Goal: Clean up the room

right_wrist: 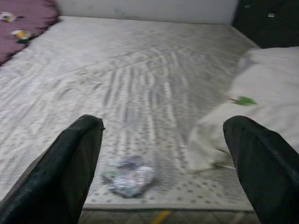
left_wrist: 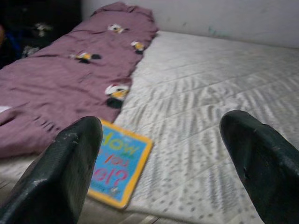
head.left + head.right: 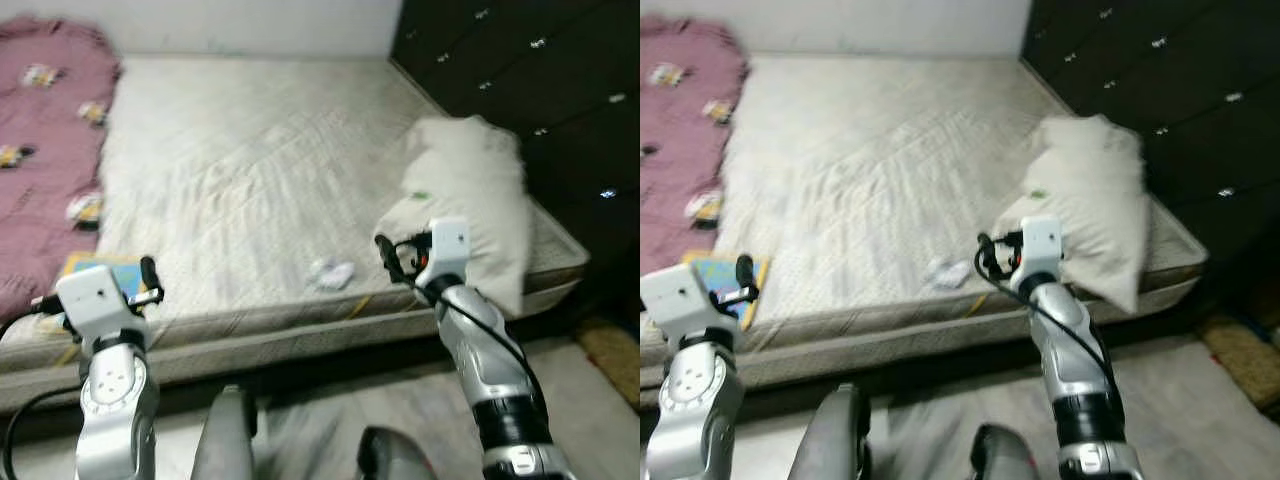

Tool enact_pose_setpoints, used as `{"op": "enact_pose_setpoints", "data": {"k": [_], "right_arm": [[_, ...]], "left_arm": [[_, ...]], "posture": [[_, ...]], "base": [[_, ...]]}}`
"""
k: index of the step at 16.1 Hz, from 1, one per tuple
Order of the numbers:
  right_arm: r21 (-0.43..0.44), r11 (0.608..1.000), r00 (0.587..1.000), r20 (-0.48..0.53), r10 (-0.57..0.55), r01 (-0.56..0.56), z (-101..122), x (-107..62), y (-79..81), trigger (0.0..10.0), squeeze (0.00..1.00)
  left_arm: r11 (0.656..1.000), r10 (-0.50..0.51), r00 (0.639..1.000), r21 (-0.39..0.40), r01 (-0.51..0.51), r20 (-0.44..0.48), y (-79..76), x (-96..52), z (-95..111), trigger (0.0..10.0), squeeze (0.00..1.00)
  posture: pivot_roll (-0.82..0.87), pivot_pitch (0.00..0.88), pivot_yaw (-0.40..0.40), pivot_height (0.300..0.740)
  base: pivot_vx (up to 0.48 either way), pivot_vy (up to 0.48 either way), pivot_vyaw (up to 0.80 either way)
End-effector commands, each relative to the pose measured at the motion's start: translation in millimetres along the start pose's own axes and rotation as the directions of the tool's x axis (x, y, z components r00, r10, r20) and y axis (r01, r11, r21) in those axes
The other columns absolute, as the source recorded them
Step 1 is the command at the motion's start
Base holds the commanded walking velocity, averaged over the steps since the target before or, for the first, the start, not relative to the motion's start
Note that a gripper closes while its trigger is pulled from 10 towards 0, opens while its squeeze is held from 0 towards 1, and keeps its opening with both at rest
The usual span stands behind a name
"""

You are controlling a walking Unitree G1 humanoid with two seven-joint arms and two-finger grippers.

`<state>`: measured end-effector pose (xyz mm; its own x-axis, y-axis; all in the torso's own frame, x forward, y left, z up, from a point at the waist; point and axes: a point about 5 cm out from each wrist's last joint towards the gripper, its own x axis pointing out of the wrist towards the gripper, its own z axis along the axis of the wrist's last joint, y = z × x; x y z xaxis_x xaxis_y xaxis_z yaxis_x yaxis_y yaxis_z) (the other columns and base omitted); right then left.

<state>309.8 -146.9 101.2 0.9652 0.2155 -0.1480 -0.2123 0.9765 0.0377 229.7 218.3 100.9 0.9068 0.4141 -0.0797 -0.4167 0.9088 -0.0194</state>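
Note:
A crumpled bit of paper (image 3: 331, 272) lies near the front edge of the pale mattress (image 3: 260, 150). A white pillow (image 3: 470, 205) sits at the mattress's right side. A blue and yellow book (image 2: 119, 163) lies at the front left corner, beside a purple blanket (image 3: 45, 140). My right gripper (image 1: 168, 163) hangs open over the front edge, just right of the paper, with the pillow beyond its fingers (image 1: 261, 163). My left gripper (image 2: 163, 172) is open, held above the front edge near the book. Neither holds anything.
A dark headboard (image 3: 530, 70) with small shiny buttons stands along the right of the bed. A brownish mat (image 3: 615, 355) lies on the pale floor at the right. The white wall (image 3: 210, 25) runs behind the bed.

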Motion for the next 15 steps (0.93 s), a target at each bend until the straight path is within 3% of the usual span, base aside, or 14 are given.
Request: {"op": "enact_pose_setpoints", "data": {"k": [1, 5, 15], "right_arm": [[-0.008, 1.0, 1.0, 0.029, 0.01, -0.009, 8.2, 2.5, 1.2, 10.0, 0.0], [-0.006, 1.0, 1.0, 0.022, 0.009, -0.009, 7.4, 4.2, 1.1, 10.0, 0.0], [-0.031, 0.999, 0.999, 0.013, 0.034, -0.033, 6.7, 6.1, 1.4, 10.0, 0.0]], "left_arm": [[1.0, -0.006, 1.0, 0.0, 0.006, -0.014, 0.8, -1.7, -1.2, 10.0, 0.0], [0.999, -0.043, 0.999, -0.028, 0.043, -0.004, -2.4, -4.8, -0.5, 10.0, 0.0], [0.997, -0.062, 0.998, -0.052, 0.062, -0.001, -6.8, -5.9, 0.3, 10.0, 0.0]], "posture": [[-0.01, 0.0, -0.075, 0.655], [-0.01, 0.0, -0.078, 0.655], [-0.01, 0.0, -0.083, 0.655]], "base": [[0.0, 0.0, 0.66], [0.07, 0.0, 0.0], [0.376, 0.0, 0.0]]}}
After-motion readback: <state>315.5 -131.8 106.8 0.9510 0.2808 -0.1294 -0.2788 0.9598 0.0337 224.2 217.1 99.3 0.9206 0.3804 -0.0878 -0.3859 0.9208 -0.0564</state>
